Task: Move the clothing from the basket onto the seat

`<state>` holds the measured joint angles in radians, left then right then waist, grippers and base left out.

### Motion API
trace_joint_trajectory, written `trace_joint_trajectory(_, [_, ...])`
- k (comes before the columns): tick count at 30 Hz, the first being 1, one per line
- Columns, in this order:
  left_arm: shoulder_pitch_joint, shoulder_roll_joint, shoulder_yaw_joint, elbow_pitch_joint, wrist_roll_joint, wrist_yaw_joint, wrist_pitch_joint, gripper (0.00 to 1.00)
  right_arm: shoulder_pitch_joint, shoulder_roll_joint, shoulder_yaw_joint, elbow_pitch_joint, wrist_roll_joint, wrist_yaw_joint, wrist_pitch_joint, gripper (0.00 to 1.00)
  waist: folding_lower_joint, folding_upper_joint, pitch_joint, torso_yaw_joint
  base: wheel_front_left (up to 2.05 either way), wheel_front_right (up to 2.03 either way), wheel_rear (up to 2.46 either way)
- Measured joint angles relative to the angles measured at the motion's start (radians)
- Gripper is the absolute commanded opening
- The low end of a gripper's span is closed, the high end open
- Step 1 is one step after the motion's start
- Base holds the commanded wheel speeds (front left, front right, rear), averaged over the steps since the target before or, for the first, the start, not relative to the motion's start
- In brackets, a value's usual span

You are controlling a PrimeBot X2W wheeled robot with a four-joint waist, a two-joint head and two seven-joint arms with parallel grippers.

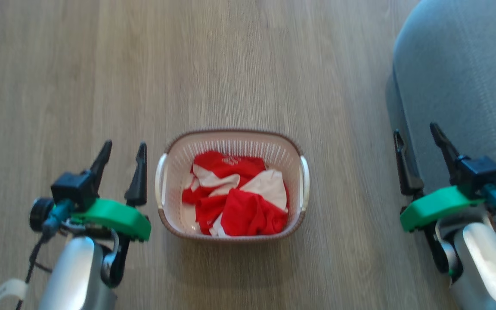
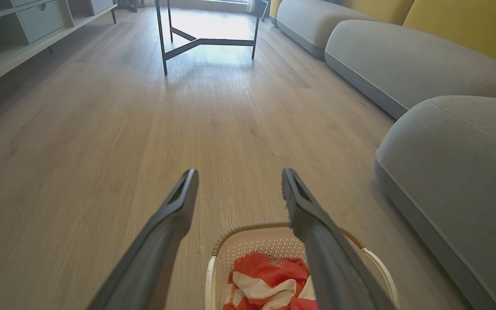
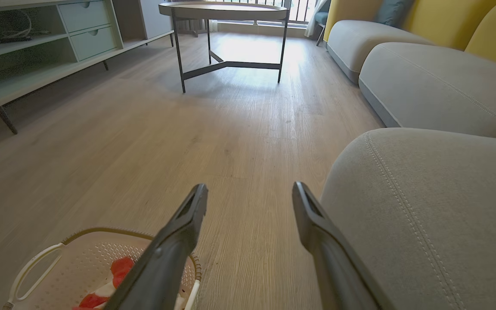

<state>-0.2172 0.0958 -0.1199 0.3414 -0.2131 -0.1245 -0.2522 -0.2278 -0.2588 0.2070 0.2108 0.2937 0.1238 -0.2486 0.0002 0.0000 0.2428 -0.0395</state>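
Note:
The cream perforated basket (image 1: 168, 181) stands on the wooden floor in the middle of the head view, with red and white clothing (image 1: 235, 196) bunched inside. My left gripper (image 1: 123, 148) hangs open just left of the basket, nothing between its fingers. At the right, my right gripper (image 1: 418, 131) is open and empty, beside the edge of the grey seat (image 1: 463, 77). The left wrist view shows the left gripper (image 2: 237, 176) above the basket (image 2: 252, 245) and clothing (image 2: 269, 275), the seat (image 2: 459, 172) to the right. The right wrist view has the right gripper (image 3: 250, 191), basket (image 3: 80, 262) and seat (image 3: 429, 198).
A dark metal-legged round table (image 3: 226, 13) stands farther down the room. A pale low shelf unit with drawers (image 3: 37, 47) lines the left wall. More grey cushions (image 3: 433, 82) with yellow backs (image 3: 441, 19) run along the right. Wooden floor (image 1: 252, 64) lies beyond the basket.

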Motion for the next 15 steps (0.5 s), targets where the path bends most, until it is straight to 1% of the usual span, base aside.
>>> trace_joint_trajectory(2, [-0.042,0.004,-0.002,-0.004,0.000,0.000,0.000,1.00,-0.027,0.006,-0.012,-0.013,-0.013,0.000,0.000,1.00,0.0000,0.0000,0.056,-0.003,0.00,0.00,0.00])
trace_joint_trajectory(3, [-0.042,0.004,-0.002,-0.004,0.000,0.000,0.000,1.00,-0.027,0.006,-0.012,-0.013,-0.013,0.000,0.000,1.00,0.0000,0.0000,0.056,-0.003,0.00,0.00,0.00])
trace_joint_trajectory(9, [-0.153,0.022,-0.040,-0.011,0.002,0.000,0.000,1.00,-0.114,0.023,-0.058,-0.048,-0.039,0.000,0.000,1.00,0.0001,0.0000,0.185,-0.008,0.00,0.00,0.00])
trace_joint_trajectory(11, [-0.197,0.031,-0.075,-0.011,0.010,0.000,0.000,1.00,-0.144,0.030,-0.071,-0.060,-0.047,0.000,0.000,1.00,0.0002,0.0000,0.229,-0.010,0.00,0.00,0.00])
trace_joint_trajectory(15, [-0.295,0.053,-0.180,0.002,0.030,-0.005,-0.002,1.00,-0.191,0.038,-0.089,-0.076,-0.054,0.000,-0.001,1.00,0.0003,0.0000,0.314,-0.014,0.00,0.00,0.00])
